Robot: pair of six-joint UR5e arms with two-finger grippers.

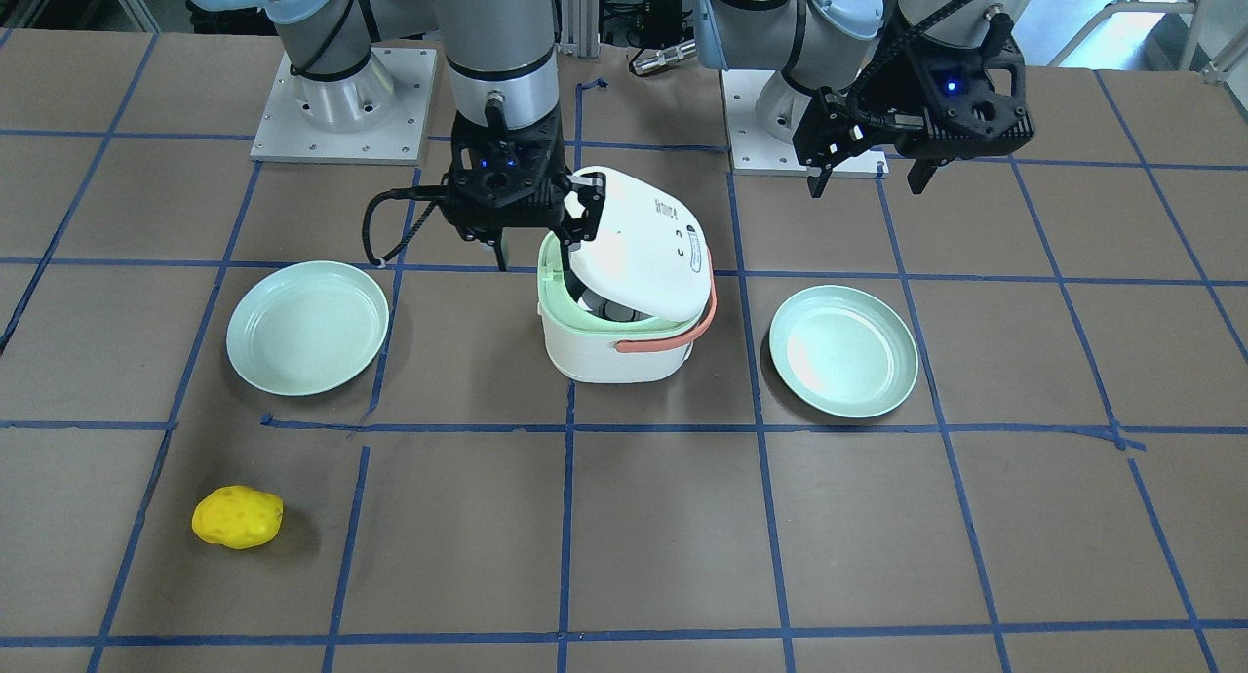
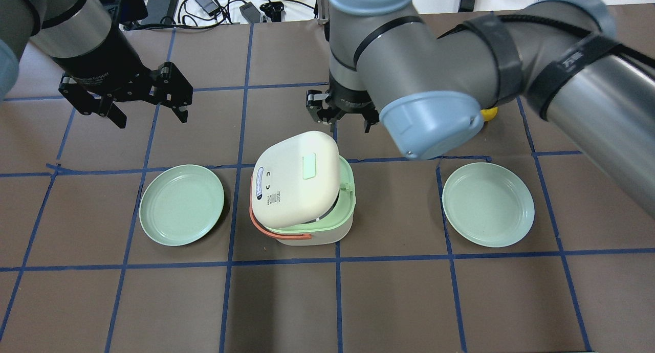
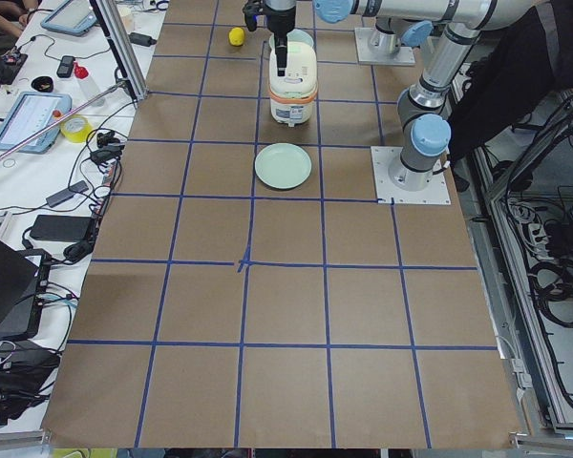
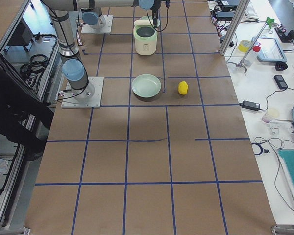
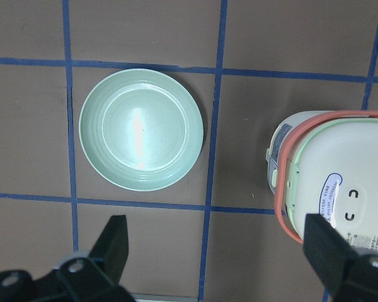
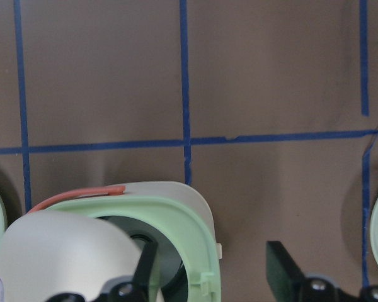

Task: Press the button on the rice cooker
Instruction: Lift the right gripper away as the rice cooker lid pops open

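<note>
So the rice cooker lid [image 2: 286, 199] sits ajar, guessing the button [image 2: 310, 166] unlatched it; right gripper [image 2: 342, 122] hovers spread alongside, left gripper [image 2: 152, 118] spread aside.

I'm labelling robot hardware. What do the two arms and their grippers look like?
The left arm and right arm are silver-grey tubes with pale blue joint caps; a black ribbed cable hangs at the right one's wrist. The left gripper and right gripper are black and two-fingered, each with a blue light on its body; the left bears small white lettering.
</note>
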